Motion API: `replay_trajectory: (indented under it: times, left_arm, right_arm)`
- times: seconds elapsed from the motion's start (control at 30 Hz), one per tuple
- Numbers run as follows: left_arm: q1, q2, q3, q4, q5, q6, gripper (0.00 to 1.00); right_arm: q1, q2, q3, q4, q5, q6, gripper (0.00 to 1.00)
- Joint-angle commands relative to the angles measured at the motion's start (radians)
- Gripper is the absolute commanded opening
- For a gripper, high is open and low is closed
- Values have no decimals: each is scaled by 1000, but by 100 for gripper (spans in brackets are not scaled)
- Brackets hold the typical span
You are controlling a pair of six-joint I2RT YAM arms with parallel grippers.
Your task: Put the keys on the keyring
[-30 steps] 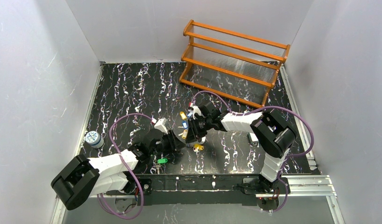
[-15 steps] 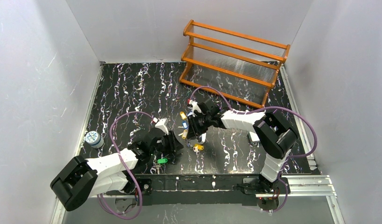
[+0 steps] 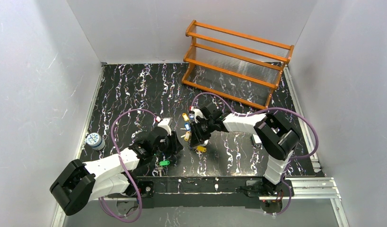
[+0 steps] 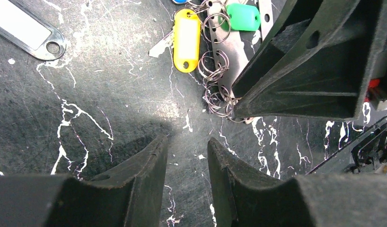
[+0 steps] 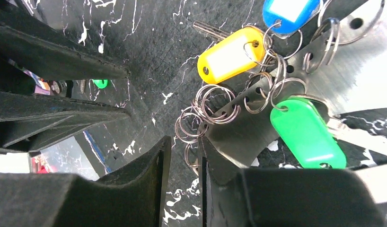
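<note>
The left gripper (image 3: 180,144) has edged slightly away from the keys (image 3: 186,126) as its arm pulled back. The right gripper (image 3: 195,140) appears to have dipped a little beside them, though the view is small.

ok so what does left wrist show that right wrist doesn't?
Left wrist only: a dark tag with a pale label window, lying top left, apart from the bunch.
Right wrist only: a lone green key far off, away from the bunch.
Both: the yellow key, the green key, the tangle of small rings and the holed metal strip that they hang on.
</note>
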Motion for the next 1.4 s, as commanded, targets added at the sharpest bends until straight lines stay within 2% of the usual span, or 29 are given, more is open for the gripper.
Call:
replay_trajectory:
  times: [0.0,0.27,0.43,0.63,0.9,1.07,1.37]
  left_arm:
    - [-7,1,38,-25,-15,32,36]
    - [-7,9,31,35,4,17,36]
    - [-6,37,-27,173,38,-104,34]
    - [-5,50,-91,262,-28,-271,33]
    - [-2,79,-161,399,-31,-419,31]
    - [0,156,-147,426,2,-432,30]
    - [3,225,-107,435,-17,-428,29]
  right_arm:
    - [10,48,31,4,-51,7,36]
    - [11,59,63,37,-52,39,37]
    - [3,31,59,66,-37,60,37]
    - [-10,-24,33,59,-8,48,36]
    - [-14,-50,23,41,34,25,36]
    - [-21,-63,14,41,41,24,36]
    - [-27,-91,-1,15,69,0,36]
